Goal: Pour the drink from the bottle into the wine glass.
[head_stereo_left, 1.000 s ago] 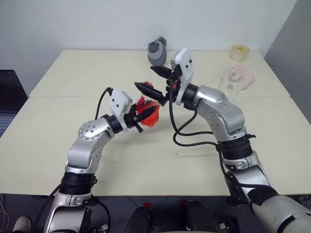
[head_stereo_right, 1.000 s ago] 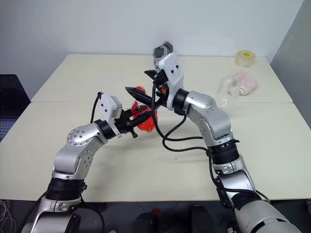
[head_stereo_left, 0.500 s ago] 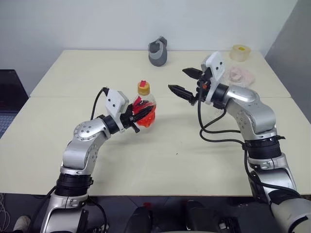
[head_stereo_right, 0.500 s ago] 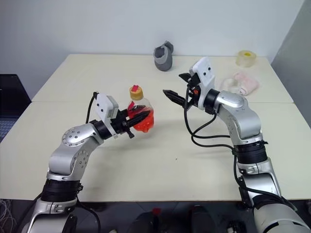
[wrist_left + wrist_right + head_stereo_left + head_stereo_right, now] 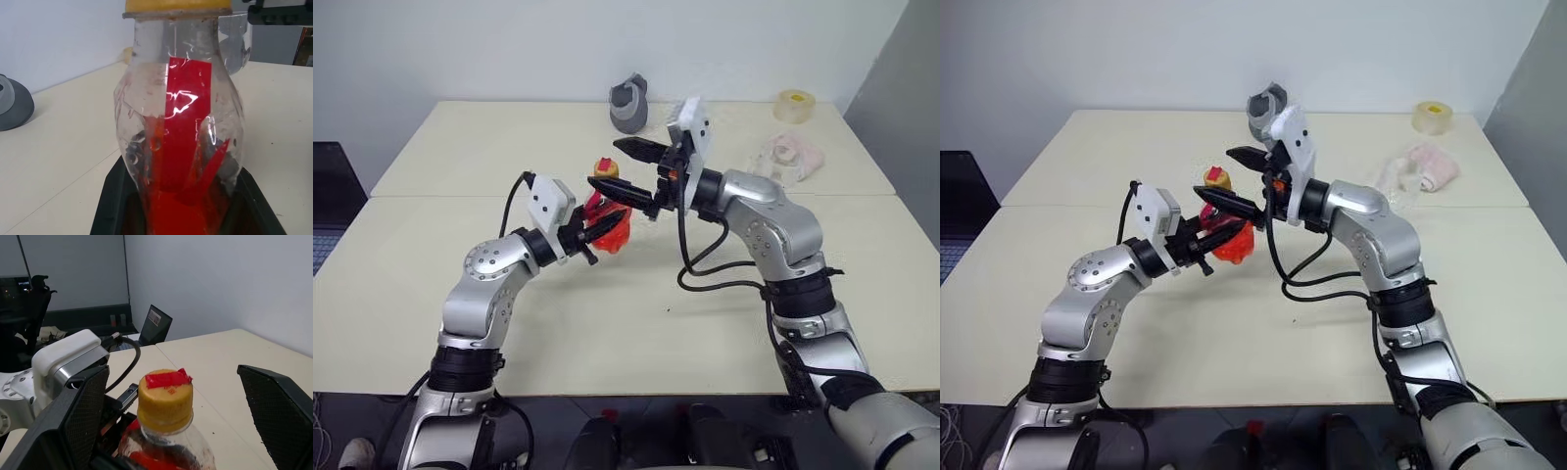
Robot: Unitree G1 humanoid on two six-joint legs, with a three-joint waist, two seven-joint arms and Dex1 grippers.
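My left gripper point(image 5: 597, 233) is shut on the lower body of the small clear bottle point(image 5: 611, 223) and holds it upright above the table point(image 5: 460, 147). Its black fingers point(image 5: 111, 208) press the bottle's sides. The red drink point(image 5: 176, 215) fills the bottle's bottom, and a red label point(image 5: 188, 117) runs up its side. My right gripper point(image 5: 173, 369) is open, with one finger on each side of the yellow cap point(image 5: 165, 399), apart from it. The clear wine glass point(image 5: 1393, 178) stands far right on the table.
A grey cup-like object point(image 5: 628, 103) sits at the table's back middle. A tape roll point(image 5: 794, 105) is at the back right. A pink cloth point(image 5: 800, 154) lies beside the glass. A dark laptop point(image 5: 328, 196) stands off the table's left edge.
Half a second ago my right gripper was away to the right of the bottle. It has swung back left and now straddles the cap, open throughout. The left gripper and bottle stayed put.
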